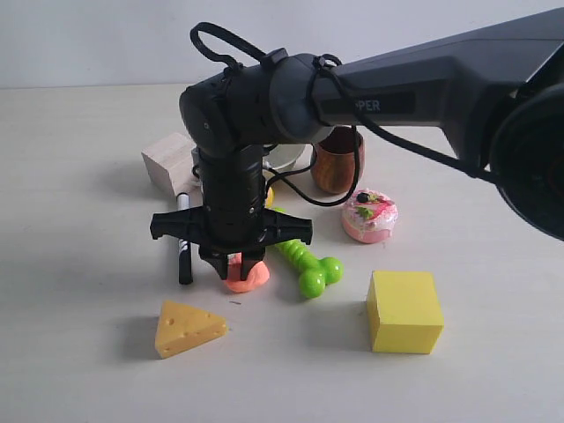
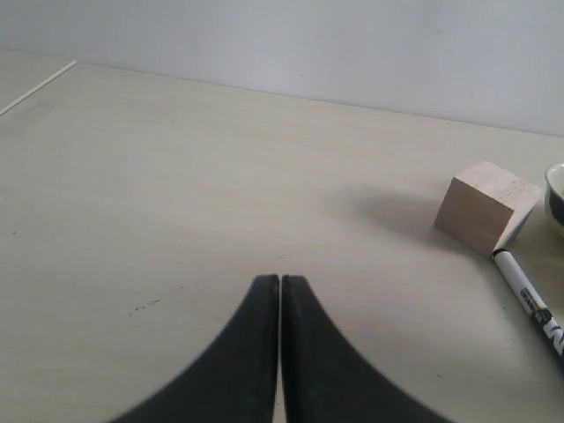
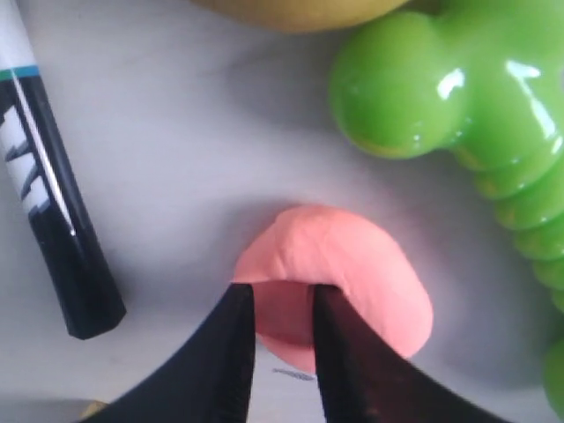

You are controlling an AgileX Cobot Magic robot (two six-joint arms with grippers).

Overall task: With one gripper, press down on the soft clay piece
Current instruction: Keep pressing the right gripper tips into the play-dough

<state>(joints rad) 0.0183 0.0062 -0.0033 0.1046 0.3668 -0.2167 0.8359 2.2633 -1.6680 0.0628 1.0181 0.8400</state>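
The soft clay piece [image 1: 251,278] [image 3: 352,264] is a salmon-orange blob lying flat on the pale table, between a black marker and a green toy. My right gripper [image 1: 233,264] [image 3: 282,295] points straight down onto it. Both black fingertips [image 3: 242,304] rest on the clay's near part, slightly apart, with a shadowed strip of clay showing in the gap. My left gripper [image 2: 280,280] is shut with nothing in it, hovering over bare table far from the clay; the exterior view does not show it.
Close round the clay lie the black marker [image 1: 184,256] [image 3: 53,220] and the green dumbbell toy [image 1: 310,264] [image 3: 458,97]. A cheese wedge [image 1: 187,328], yellow cube [image 1: 404,310], pink cake toy [image 1: 370,216], copper cup [image 1: 337,163] and wooden block [image 1: 169,161] [image 2: 485,207] stand around.
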